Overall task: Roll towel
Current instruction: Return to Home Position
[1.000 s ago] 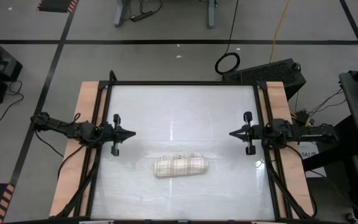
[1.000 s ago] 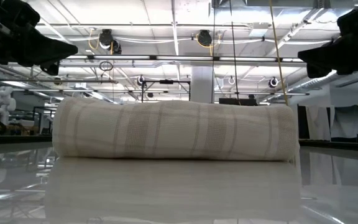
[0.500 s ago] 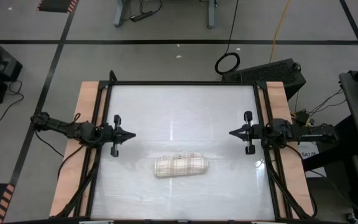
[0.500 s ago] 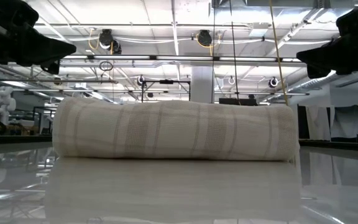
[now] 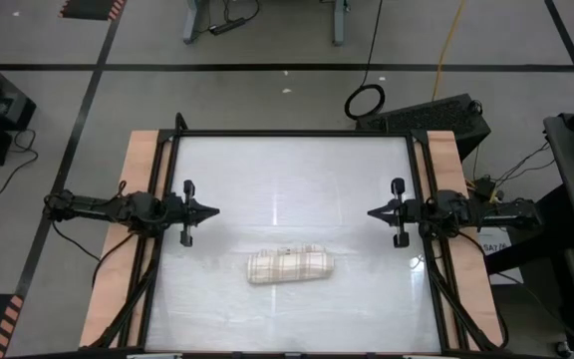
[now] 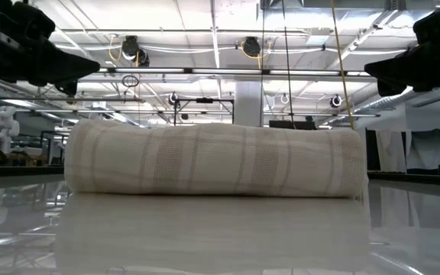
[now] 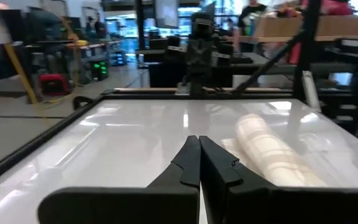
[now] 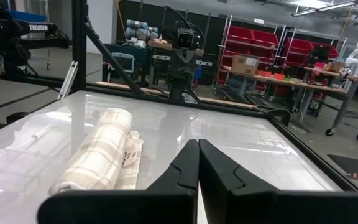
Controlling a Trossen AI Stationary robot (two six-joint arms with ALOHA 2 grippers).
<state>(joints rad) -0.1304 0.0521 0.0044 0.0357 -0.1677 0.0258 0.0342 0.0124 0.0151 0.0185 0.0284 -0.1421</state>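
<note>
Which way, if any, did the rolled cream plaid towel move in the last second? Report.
No. The rolled plaid towel lies unmoved on the open tabletop.

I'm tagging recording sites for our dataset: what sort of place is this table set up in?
Most likely a robotics lab in a warehouse-like hall: racks of red bins, a high bare-beamed ceiling, and black tape lines marking the floor around the table.
</note>
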